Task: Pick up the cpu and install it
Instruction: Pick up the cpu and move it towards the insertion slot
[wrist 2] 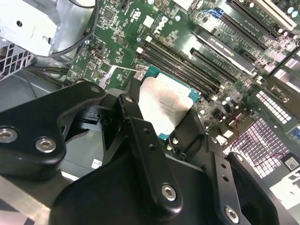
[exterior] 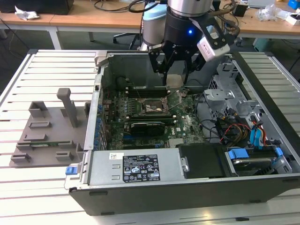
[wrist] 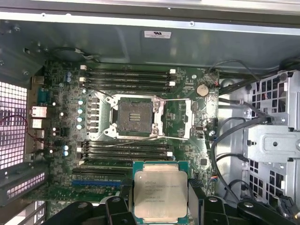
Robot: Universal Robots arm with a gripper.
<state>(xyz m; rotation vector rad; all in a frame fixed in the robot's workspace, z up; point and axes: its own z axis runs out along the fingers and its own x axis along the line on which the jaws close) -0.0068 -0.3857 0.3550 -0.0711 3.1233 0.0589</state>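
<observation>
The cpu [exterior: 174,80], a flat square chip with a silvery top and a pale green rim, hangs inside the open computer case, and my gripper [exterior: 174,82] is shut on it. Both wrist views show the cpu [wrist: 161,192] [wrist 2: 166,105] clamped by its edges between black fingers [wrist: 117,208]. The open black socket [wrist: 135,115] lies on the green motherboard with its metal frame lifted. In the exterior view the socket [exterior: 151,108] sits below the held chip, toward the exterior view's left of it.
Memory slots [wrist: 126,77] run on both sides of the socket. A metal drive cage [exterior: 225,96] and coloured cables [exterior: 239,129] fill the case toward the exterior view's right. Grey fixture blocks [exterior: 47,131] stand on the slatted table [exterior: 51,70] outside the case wall [exterior: 96,112].
</observation>
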